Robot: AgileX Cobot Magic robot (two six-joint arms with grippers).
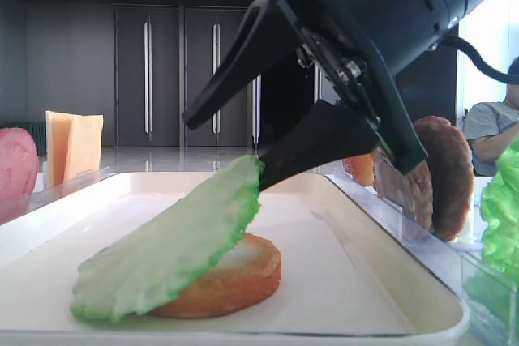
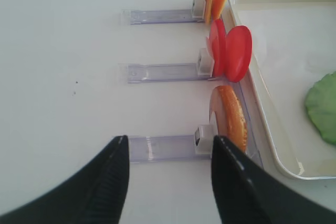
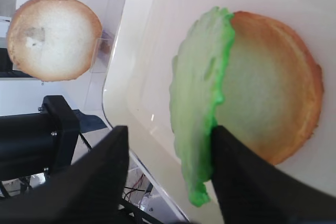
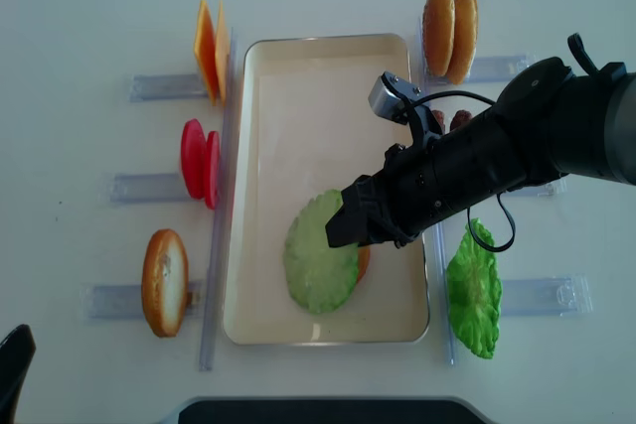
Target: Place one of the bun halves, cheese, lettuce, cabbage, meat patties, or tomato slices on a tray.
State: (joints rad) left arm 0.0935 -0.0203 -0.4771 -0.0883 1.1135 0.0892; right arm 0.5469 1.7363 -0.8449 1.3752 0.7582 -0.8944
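Exterior high view from table level shows me the lettuce (image 1: 166, 253) leaning on a toasted bun half (image 1: 231, 277) that lies flat on the tray (image 1: 340, 281). One edge of the leaf rests on the tray floor and the other edge stands up against the lower finger of the right gripper (image 1: 255, 131). Its jaws are apart, the upper finger is well clear of the leaf, so I judge the leaf is being let go to fall flat over the bun.

From the right wrist view the leaf is a thin disc, pale green and wrinkled, with a frilly brighter rim, and the bun face under it is pale, with a golden crust around it. Whether the lower finger touches the rim or only stands just beside it, I cannot say surely.

The spare pieces stand on edge in clear plastic racks (image 2: 165, 148) beside the tray, I think so that a gripper can pinch them easily: yellow-orange cheese (image 4: 208, 47), smooth red tomato slices (image 4: 199, 161), and rough brown meat patties (image 1: 438, 176).

My left gripper (image 2: 168, 182) hangs with jaws wide above the table, near another bun half (image 2: 231, 116), holding nothing.
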